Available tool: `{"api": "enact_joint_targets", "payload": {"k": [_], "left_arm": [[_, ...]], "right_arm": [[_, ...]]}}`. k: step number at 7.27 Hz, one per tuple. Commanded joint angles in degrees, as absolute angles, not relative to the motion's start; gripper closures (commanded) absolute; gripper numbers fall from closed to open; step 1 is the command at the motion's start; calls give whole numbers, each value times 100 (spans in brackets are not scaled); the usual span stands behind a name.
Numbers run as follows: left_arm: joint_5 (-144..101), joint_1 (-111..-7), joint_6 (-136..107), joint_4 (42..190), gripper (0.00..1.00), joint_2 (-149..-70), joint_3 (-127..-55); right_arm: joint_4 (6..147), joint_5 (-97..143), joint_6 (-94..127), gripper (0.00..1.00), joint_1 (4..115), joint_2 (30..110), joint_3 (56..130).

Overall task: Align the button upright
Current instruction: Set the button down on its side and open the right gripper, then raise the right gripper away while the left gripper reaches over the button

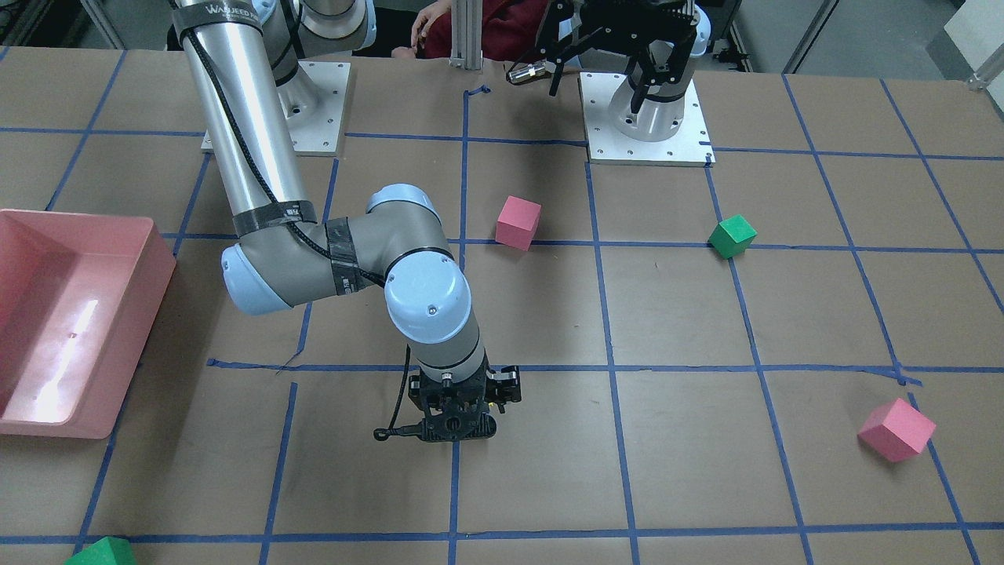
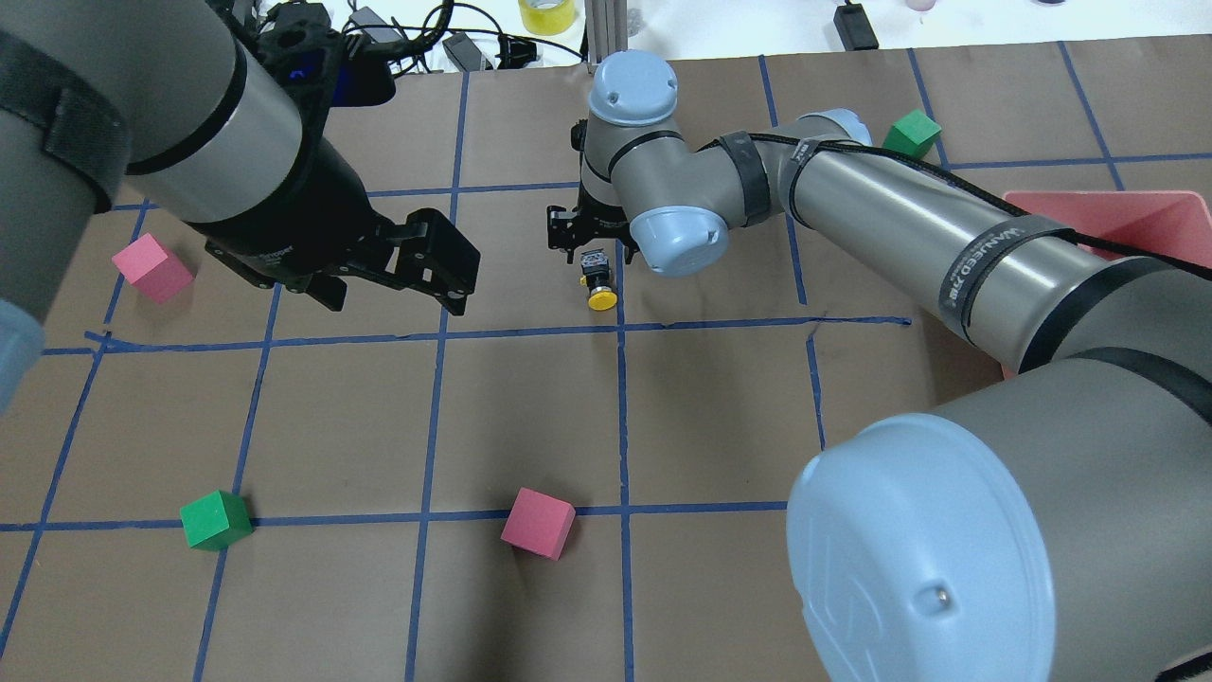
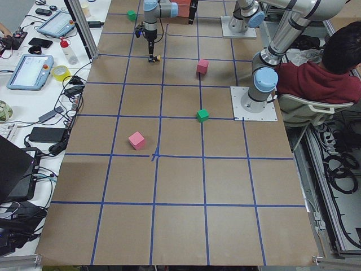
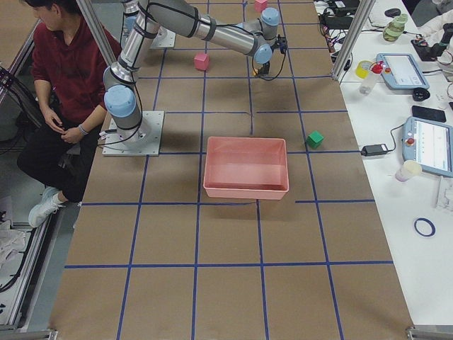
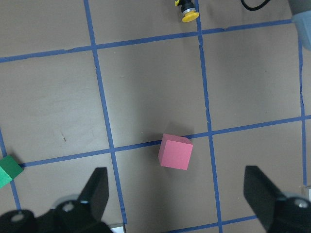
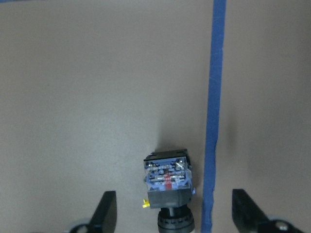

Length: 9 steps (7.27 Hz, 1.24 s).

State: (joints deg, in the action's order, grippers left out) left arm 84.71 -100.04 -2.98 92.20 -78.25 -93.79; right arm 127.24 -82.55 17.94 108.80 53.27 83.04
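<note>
The button (image 2: 598, 284) lies on its side on the brown table, grey terminal base away from the robot and yellow cap toward it. My right gripper (image 2: 589, 242) hangs just above it, open. In the right wrist view the base (image 6: 167, 179) sits between the spread fingers (image 6: 104, 216), which do not touch it. The yellow cap also shows at the top of the left wrist view (image 5: 189, 14). My left gripper (image 2: 426, 260) is open and empty, held high to the button's left. In the front view the right gripper (image 1: 459, 420) hides the button.
A pink cube (image 2: 538, 523) and a green cube (image 2: 215, 519) lie nearer the robot. Another pink cube (image 2: 151, 268) lies at the left and a green cube (image 2: 911, 133) at the far right. A pink bin (image 2: 1117, 213) stands at the right edge.
</note>
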Motion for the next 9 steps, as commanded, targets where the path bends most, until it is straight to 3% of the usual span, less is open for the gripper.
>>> {"api": "enact_joint_targets", "payload": {"k": [1,5,9], "left_arm": [[8420,-10019,-360,9124,0,-7875,-9465],[8411,-10211,-1211,7150,0,-7997,-10238],[9356,-11300,-2002,3381,0,-8401,-12021]], "right_arm": [[12369,-8323,1706,0,10802,5806,8454],[11017,-8341,801,0,9689,7229,9042],[9160,-8402,221,0,9334,8673,9000]]}}
